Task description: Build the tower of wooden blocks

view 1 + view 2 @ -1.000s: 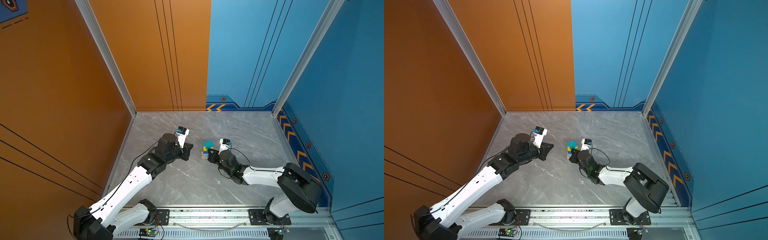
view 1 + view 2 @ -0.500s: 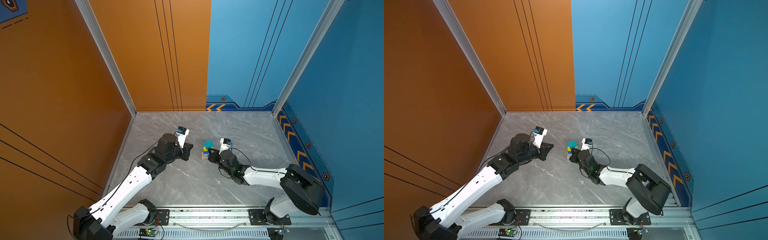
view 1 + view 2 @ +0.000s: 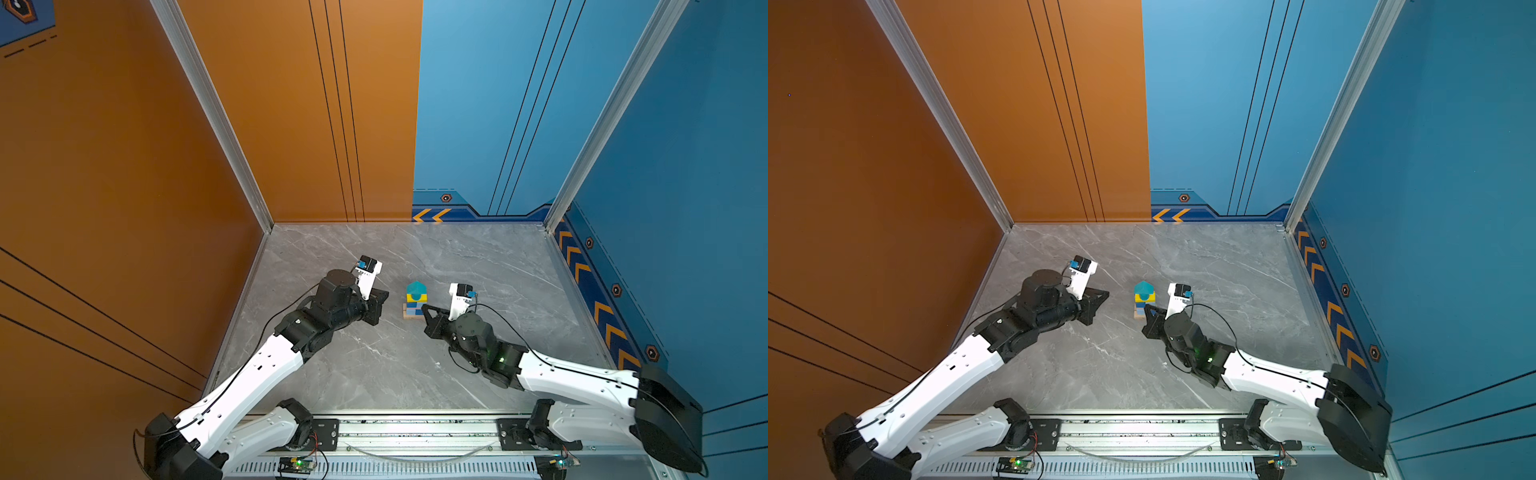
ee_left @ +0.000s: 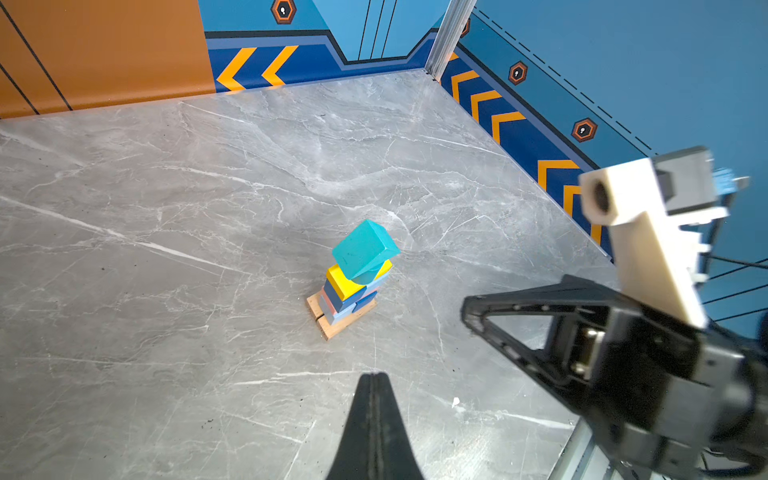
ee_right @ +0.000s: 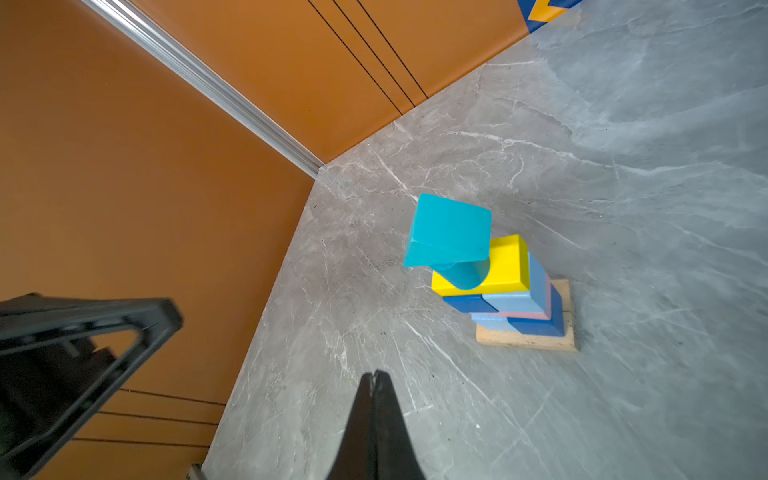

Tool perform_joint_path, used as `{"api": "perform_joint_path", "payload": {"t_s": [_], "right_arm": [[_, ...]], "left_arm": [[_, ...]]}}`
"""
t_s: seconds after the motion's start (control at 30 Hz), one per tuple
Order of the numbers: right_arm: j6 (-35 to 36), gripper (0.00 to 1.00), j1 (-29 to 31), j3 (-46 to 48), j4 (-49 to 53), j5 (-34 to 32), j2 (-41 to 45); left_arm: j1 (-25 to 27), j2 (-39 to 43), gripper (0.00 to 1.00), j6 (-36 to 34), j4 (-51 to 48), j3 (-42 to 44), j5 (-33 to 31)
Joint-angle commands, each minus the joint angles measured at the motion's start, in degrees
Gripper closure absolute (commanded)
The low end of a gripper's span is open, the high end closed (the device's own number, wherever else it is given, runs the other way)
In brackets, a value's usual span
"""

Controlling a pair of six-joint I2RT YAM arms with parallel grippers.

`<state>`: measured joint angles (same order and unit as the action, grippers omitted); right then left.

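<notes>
The tower (image 3: 415,301) stands mid-floor in both top views (image 3: 1144,299), narrow and upright. Its wood blocks from the floor up are a tan plank (image 5: 528,340), dark and light blue cubes (image 5: 536,324), a pink slab (image 5: 553,299), more blue cubes, a yellow bar (image 5: 505,266), a teal cylinder (image 5: 463,274) and a teal prism (image 5: 451,228). My left gripper (image 3: 385,295) is shut and empty, a little left of the tower. My right gripper (image 3: 424,308) is shut and empty, well above the table to the tower's right. Neither touches the stack.
The grey marble floor (image 3: 374,365) is walled in by orange panels at the left and back left, and blue panels at the back right and right. A metal rail (image 3: 415,432) with both arm bases runs along the near edge.
The right arm's elbow has swung right and toward the near rail, and its gripper has drawn slightly away from the tower. The left arm and the tower have not moved.
</notes>
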<state>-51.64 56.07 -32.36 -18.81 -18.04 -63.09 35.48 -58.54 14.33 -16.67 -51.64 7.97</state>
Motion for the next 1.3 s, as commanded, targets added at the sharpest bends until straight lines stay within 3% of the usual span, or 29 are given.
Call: {"api": "perform_joint_path", "payload": {"t_s": [0.0, 0.2, 0.33, 0.53, 0.63, 0.7, 0.83, 0.87, 0.93, 1.0, 1.13, 1.2, 1.27], "right_arm": [[3.1, 1.00, 0.0, 0.6, 13.3, -5.0, 8.2], [9.5, 1.00, -5.0, -3.7, 31.8, -7.0, 21.9], [14.3, 1.00, -12.9, -4.6, 35.6, -3.5, 28.9], [18.9, 1.00, -28.3, -7.5, 39.8, 7.3, 28.3], [21.6, 1.00, -34.5, -8.1, 39.3, 12.1, 25.6], [23.9, 0.87, -38.2, -7.9, 37.8, 14.3, 23.7], [28.0, 0.80, -45.2, -7.6, 34.5, 19.0, 18.2], [28.6, 0.73, -46.8, -7.6, 33.8, 20.7, 16.8], [29.0, 0.41, -50.3, -7.8, 32.1, 24.4, 13.4], [29.3, 0.25, -52.8, -7.7, 30.3, 26.9, 10.9], [31.6, 0.02, -55.4, -6.6, 25.6, 27.4, 6.5], [32.7, 0.00, -55.9, -5.7, 23.1, 25.7, 4.4], [34.8, 0.00, -56.3, -5.0, 20.7, 24.8, 2.2]], "left_arm": [[1.0, 1.1, 1.00, -1.7, -2.5, -0.8, -3.1], [1.6, 1.1, 1.00, -2.6, -5.3, -1.5, -9.4], [1.1, 1.5, 1.00, -2.9, -7.5, -2.0, -14.7], [-2.0, 3.1, 1.00, -2.5, -7.9, -0.4, -20.6], [-4.9, 4.1, 0.90, -2.9, -6.4, 2.0, -24.9], [-7.3, 4.7, 0.81, -3.4, -3.9, 4.5, -28.8], [-14.5, 5.6, 0.57, -2.6, 4.5, 11.4, -32.3], [-16.3, 5.6, 0.52, -2.4, 6.4, 12.9, -32.2], [-20.0, 5.4, 0.43, -2.0, 11.1, 15.8, -31.8], [-22.5, 5.0, 0.33, -2.8, 15.4, 18.6, -31.2], [-27.0, 2.7, 0.08, -5.5, 26.2, 24.2, -29.8], [-29.0, 0.5, 0.00, -6.8, 30.2, 25.8, -28.8], [-30.7, -2.1, 0.02, -8.3, 33.3, 26.5, -26.4]]}}
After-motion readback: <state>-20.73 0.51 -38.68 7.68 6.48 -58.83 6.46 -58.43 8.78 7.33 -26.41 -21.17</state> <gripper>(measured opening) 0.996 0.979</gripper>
